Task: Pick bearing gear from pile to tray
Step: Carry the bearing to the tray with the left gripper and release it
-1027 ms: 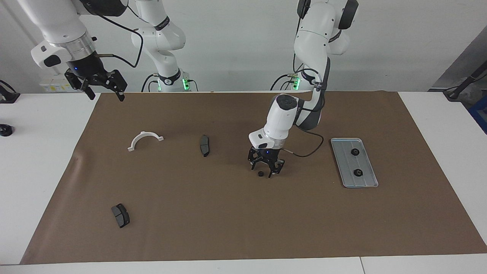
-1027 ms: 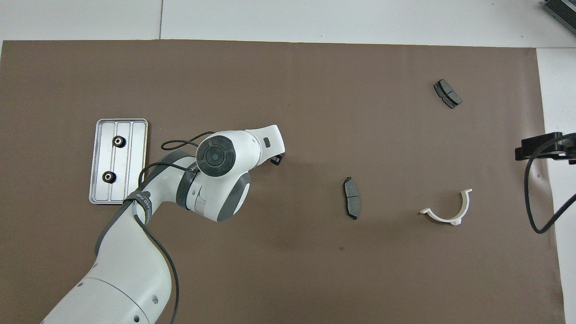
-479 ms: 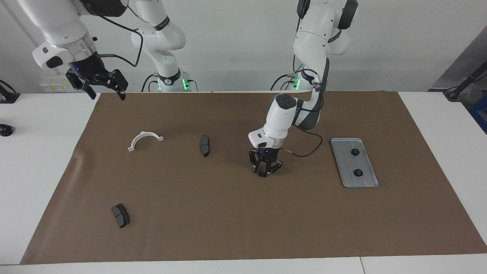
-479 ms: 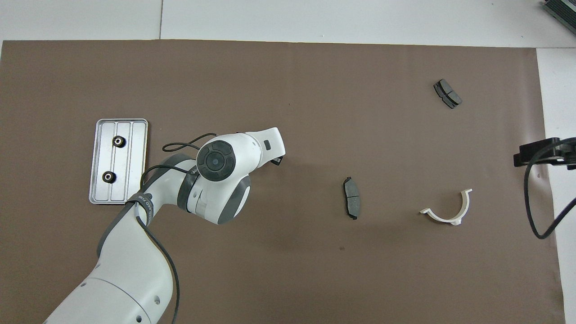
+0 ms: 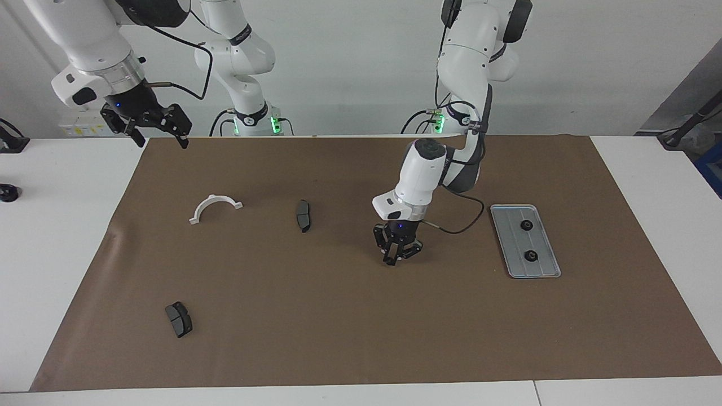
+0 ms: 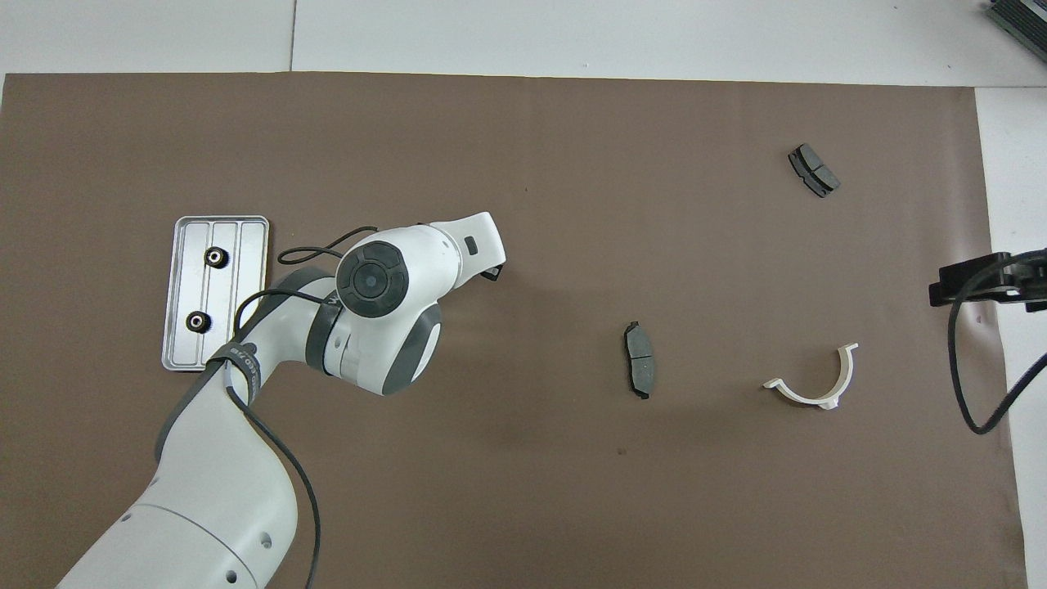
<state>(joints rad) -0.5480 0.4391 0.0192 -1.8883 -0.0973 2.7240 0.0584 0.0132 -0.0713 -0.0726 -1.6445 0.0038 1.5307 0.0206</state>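
Note:
My left gripper is low over the middle of the brown mat, shut on a tiny black bearing gear that shows between its fingertips. In the overhead view the wrist hides the gripper and the gear. The silver grooved tray lies toward the left arm's end, with two black gears in it. The scattered pile is a white half-ring bracket and two dark brake pads. My right gripper hangs open, high over the mat's edge at the right arm's end, waiting.
A brown mat covers most of the white table. A black cable loops from the left wrist toward the tray. Some dark objects sit on the white table past the right arm's end.
The left gripper's fingers came together around the small gear on the mat. Hand and gear have shifted slightly toward the tray. The right gripper has barely moved.

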